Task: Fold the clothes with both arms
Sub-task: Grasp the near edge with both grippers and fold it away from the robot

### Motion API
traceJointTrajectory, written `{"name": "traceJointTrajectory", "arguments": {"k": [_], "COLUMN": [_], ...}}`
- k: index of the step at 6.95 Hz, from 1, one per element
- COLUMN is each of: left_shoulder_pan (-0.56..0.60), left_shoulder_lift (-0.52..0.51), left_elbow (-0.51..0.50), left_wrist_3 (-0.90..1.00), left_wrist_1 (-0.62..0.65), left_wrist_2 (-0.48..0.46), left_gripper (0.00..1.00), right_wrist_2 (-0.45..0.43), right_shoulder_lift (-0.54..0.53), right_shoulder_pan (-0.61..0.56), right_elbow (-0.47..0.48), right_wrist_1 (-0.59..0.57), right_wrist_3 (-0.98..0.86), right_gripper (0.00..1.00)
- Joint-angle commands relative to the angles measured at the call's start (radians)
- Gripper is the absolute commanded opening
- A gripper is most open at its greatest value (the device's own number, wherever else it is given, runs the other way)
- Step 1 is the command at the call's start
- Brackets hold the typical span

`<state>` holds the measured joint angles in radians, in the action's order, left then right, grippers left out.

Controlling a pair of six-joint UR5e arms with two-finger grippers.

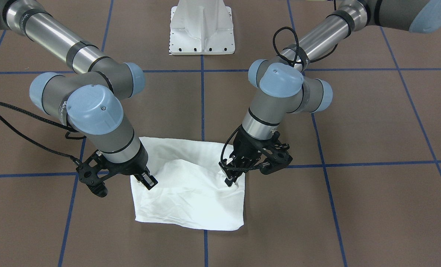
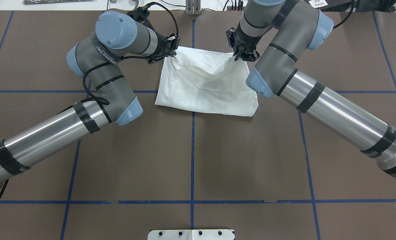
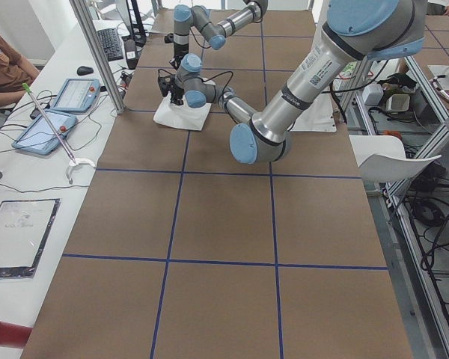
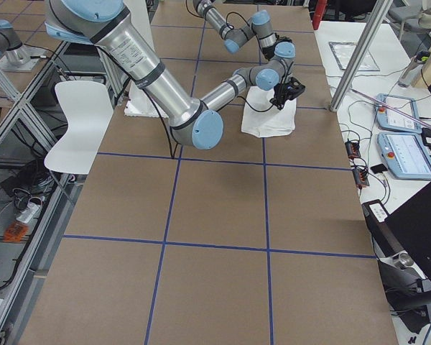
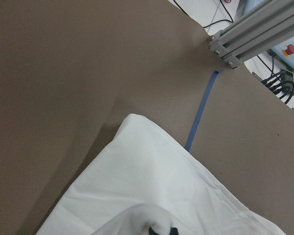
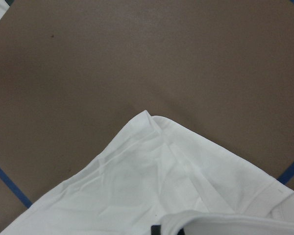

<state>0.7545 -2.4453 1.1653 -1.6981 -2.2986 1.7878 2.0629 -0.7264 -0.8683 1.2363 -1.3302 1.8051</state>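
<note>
A folded white shirt (image 1: 190,200) lies on the brown table (image 1: 372,207), straight out from the white pedestal base (image 1: 201,33). The left gripper (image 1: 232,180) and the right gripper (image 1: 148,180) are each closed on raised fabric at opposite side edges of the shirt.

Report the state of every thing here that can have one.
White cotton shirt: partly folded into a rough rectangle on the brown table, top layer lifted at both sides.
Left black two-finger gripper: shut on the shirt's edge.
Right black two-finger gripper: shut on the shirt's opposite edge.
</note>
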Motion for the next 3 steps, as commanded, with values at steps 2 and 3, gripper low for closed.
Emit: {"name": "traceJointTrajectory", "arguments": {"k": [2,3], "left_shoulder_pan": [0.092,0.110], "left_shoulder_lift": [-0.080,-0.077], "left_elbow": [-0.217,-0.217], "left_wrist_3": [0.021,0.018], "left_wrist_1": [-0.130,-0.131], "left_wrist_2": [-0.007,-0.002], "left_gripper": [0.84,1.00], "right_wrist_2": [0.032,0.078], "right_shoulder_lift": [0.024,0.013], "right_shoulder_pan": [-0.070,-0.107], "right_elbow": [-0.139,-0.158], "right_wrist_1": [0.140,0.140], "right_wrist_3": [-0.116,-0.206], "right_gripper": [1.00,1.00]}}
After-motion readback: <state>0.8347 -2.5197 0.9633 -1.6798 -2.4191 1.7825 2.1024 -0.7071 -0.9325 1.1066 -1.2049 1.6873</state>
